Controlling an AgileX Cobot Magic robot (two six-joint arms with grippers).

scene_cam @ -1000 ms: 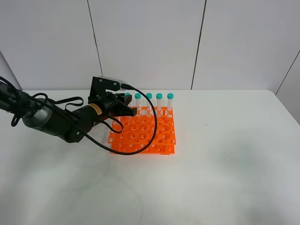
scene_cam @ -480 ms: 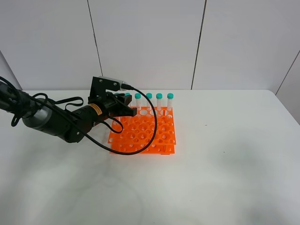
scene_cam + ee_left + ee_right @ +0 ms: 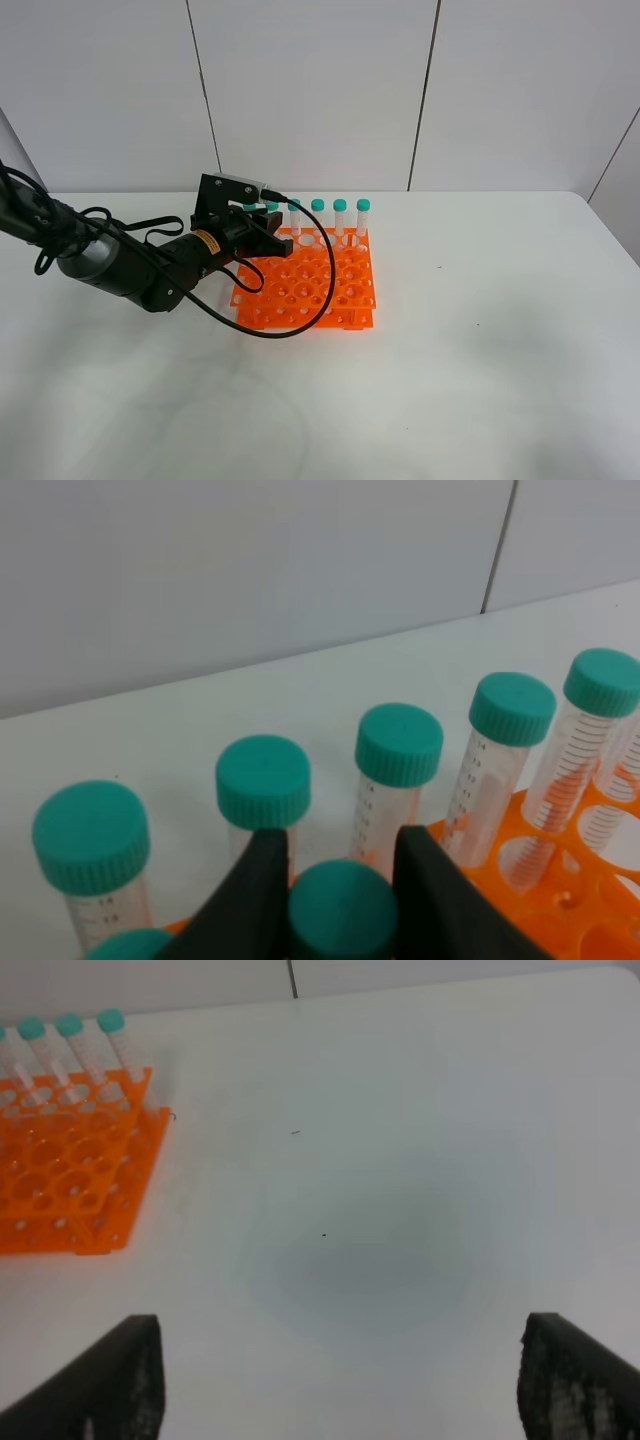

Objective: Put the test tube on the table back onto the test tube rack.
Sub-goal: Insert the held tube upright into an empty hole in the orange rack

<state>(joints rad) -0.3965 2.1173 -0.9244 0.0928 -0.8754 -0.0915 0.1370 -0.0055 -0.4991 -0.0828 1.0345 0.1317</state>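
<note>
white tabletop (image 3: 480,350) carries the orange test tube rack (image 3: 330,290); left gripper (image 3: 335,875) is clenched on the test tube (image 3: 342,912) by its cap, upright in the rack's back rows, lowered into its hole; right gripper (image 3: 340,1380) gapes empty.

Left arm reaching in from the left edge of the high view, forearm sloping toward the middle, its cable looped beneath; left gripper (image 3: 268,235) with black fingers (image 3: 250,890) closed on a teal cap. Right gripper (image 3: 340,1380) out of the high view; its two dark fingertips (image 3: 120,1375) stand wide apart, nothing between them.
</note>
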